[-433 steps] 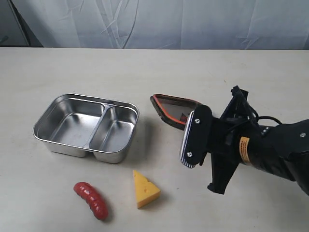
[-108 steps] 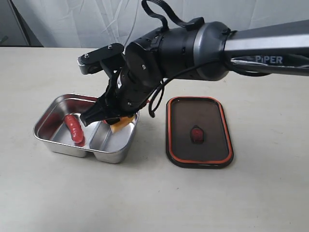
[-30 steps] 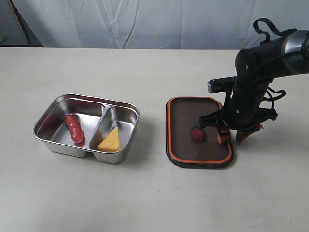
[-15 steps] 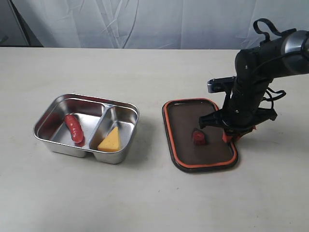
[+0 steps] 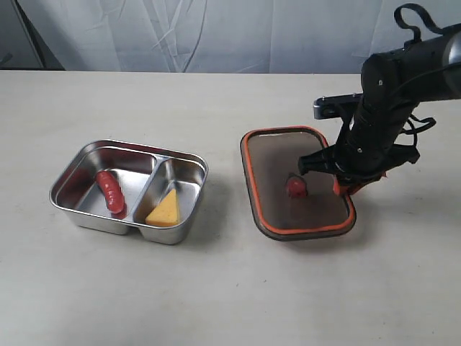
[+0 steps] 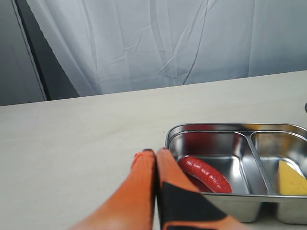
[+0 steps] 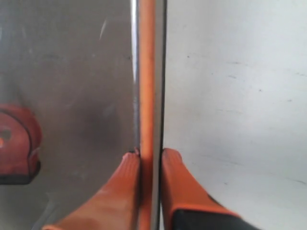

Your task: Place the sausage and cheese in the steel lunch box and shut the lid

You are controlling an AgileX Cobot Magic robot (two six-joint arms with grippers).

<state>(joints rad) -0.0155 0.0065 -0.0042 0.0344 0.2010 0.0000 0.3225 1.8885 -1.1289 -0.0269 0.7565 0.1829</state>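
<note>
**Lid pinched at its rim, food already in the box**

Sausage (image 5: 110, 192) lay in the larger compartment of the box (image 5: 108, 222) and cheese (image 5: 165, 208) in the smaller one beside it. The loading looked finished to me, and the step in hand was the closing.

My right gripper (image 5: 344, 189) was clamped on the lid (image 5: 277, 162) at the long edge farthest from the box. One finger was inside the orange rim and one outside it, and the right wrist view showed that rim squeezed tight between my pads (image 7: 175, 165). The lid sat to the right of the box, apart from it, with its orange valve (image 5: 295, 187) near the middle. Judging by the shadow beneath, it seemed raised a little off the table (image 5: 216, 288), though the exterior view was too shallow for me to be sure.

My left gripper (image 6: 156, 153) had its fingers pressed together on nothing, near the sausage end of the box.

As I judged it, the next move called for lifting the lid clear and carrying it across the gap. I then had to square its rounded corners with the box's and lower it until the rim seated on all sides. Held by one thin edge, the lid could droop or swing, so I meant to level it before setting it down. The box looked light enough to slide or tip under a one-sided press, so the push had to come down evenly.
</note>
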